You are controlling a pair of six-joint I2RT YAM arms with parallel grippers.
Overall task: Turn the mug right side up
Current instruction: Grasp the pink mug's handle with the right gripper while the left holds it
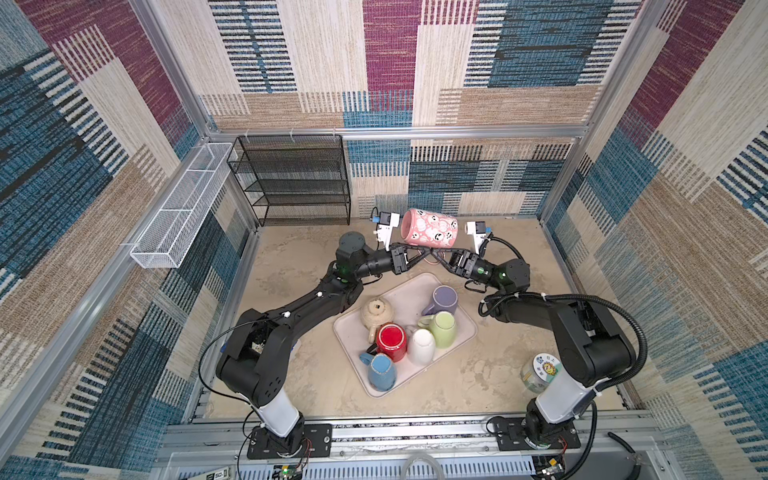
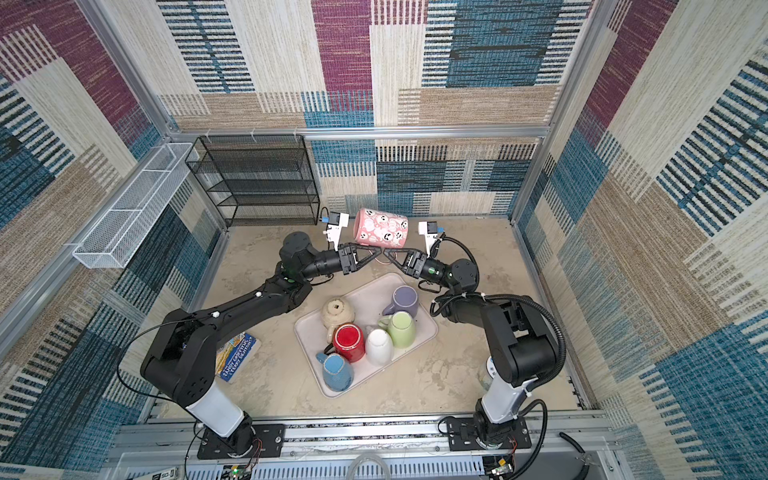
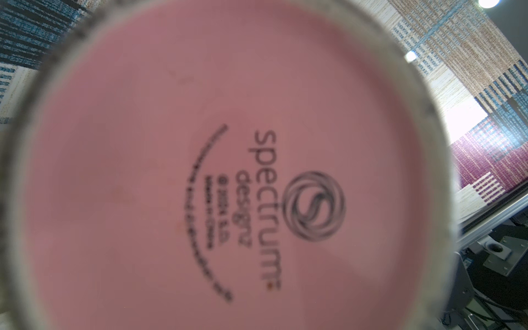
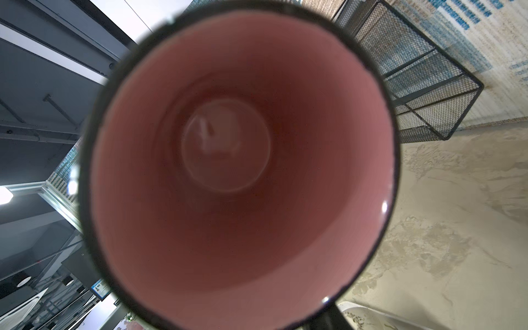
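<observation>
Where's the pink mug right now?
In both top views the pink mug is aloft on its side, beyond the tray and right of the black rack, where the left gripper and right gripper meet.

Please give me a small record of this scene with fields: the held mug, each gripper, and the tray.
held object: pink ceramic mug with face prints, in the air, lying on its side
base faces: left wrist camera
mouth faces: right wrist camera
left gripper: shut on the handle, beneath the mug
right gripper: fingertips at the same handle; grip unclear
pale rectangular tray: holds six other mugs
</observation>
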